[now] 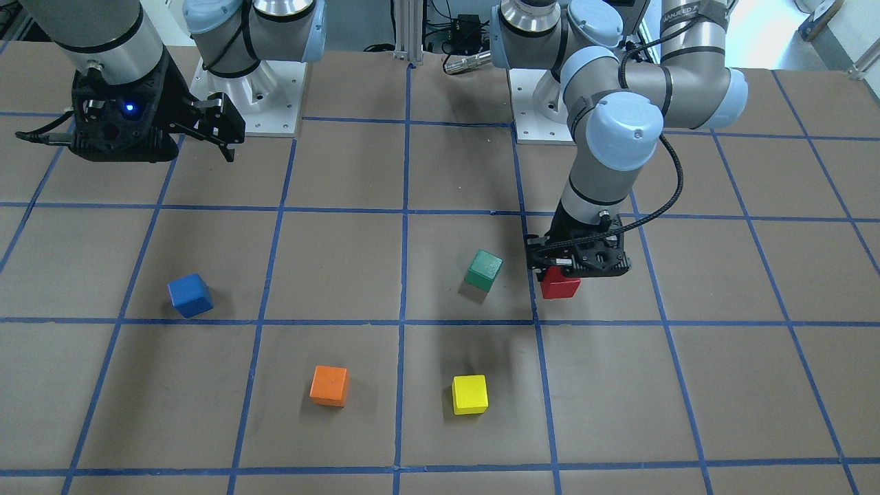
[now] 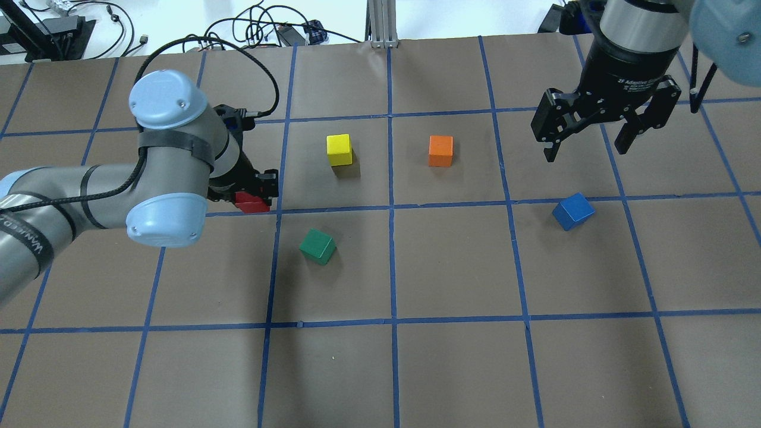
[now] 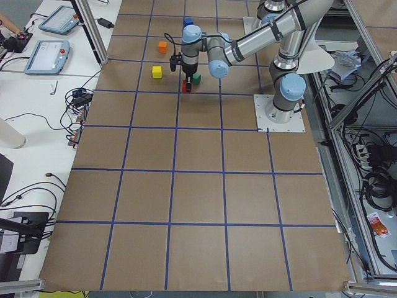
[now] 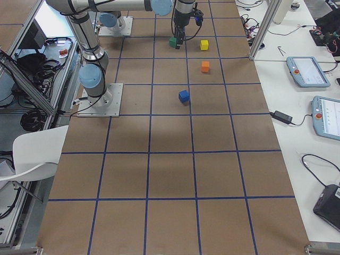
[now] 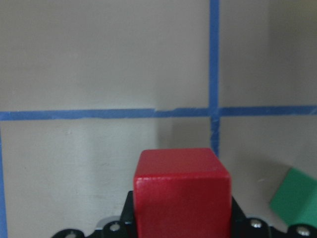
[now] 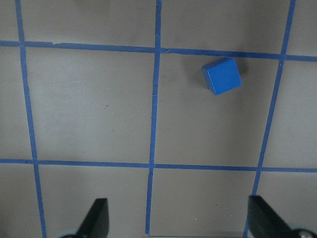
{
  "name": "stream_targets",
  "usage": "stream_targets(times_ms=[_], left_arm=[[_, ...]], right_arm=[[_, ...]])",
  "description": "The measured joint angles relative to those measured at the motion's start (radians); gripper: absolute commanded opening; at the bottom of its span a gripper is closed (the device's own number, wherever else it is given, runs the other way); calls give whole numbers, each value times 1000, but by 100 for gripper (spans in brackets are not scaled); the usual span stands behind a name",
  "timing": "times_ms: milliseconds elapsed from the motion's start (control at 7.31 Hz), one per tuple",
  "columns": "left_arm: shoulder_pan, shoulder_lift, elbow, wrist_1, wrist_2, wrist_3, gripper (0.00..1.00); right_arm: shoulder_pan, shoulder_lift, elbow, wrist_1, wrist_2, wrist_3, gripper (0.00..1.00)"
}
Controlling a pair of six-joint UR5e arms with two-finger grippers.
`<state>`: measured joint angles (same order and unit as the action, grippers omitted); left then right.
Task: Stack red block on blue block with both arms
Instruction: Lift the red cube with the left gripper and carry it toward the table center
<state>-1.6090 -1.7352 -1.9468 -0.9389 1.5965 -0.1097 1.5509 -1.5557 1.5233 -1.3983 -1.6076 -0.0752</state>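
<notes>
My left gripper [image 1: 560,273] is shut on the red block [image 1: 560,285] and holds it well above the table, beside a blue tape crossing. The red block fills the lower middle of the left wrist view [image 5: 182,191] and also shows in the overhead view [image 2: 250,203]. The blue block [image 2: 573,211] lies alone on the table on the right arm's side, turned a little askew. My right gripper [image 2: 585,151] hangs open and empty high above the table, beyond the blue block. The right wrist view shows the blue block [image 6: 222,75] below, ahead of the open fingers [image 6: 96,218].
A green cube [image 2: 317,246] lies close to the held red block, toward the robot. A yellow cube [image 2: 339,149] and an orange cube [image 2: 440,150] sit on the far side, between the two grippers. Blue tape lines grid the brown table [image 2: 452,267].
</notes>
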Motion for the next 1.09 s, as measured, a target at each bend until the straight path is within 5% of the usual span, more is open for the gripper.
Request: stream_targets(times_ms=[410, 821, 957, 1094], left_arm=[[-221, -129, 149, -1, 0, -343, 32], [-342, -256, 191, 85, 12, -492, 37], [-356, -283, 194, 116, 17, -504, 74], [-363, -304, 195, 141, 19, -508, 100]], right_arm=[[-19, 0, 0, -2, 0, -5, 100], [-62, 1, 1, 3, 5, -29, 100], [-66, 2, 2, -3, 4, -24, 100], [-67, 6, 6, -20, 5, -20, 100]])
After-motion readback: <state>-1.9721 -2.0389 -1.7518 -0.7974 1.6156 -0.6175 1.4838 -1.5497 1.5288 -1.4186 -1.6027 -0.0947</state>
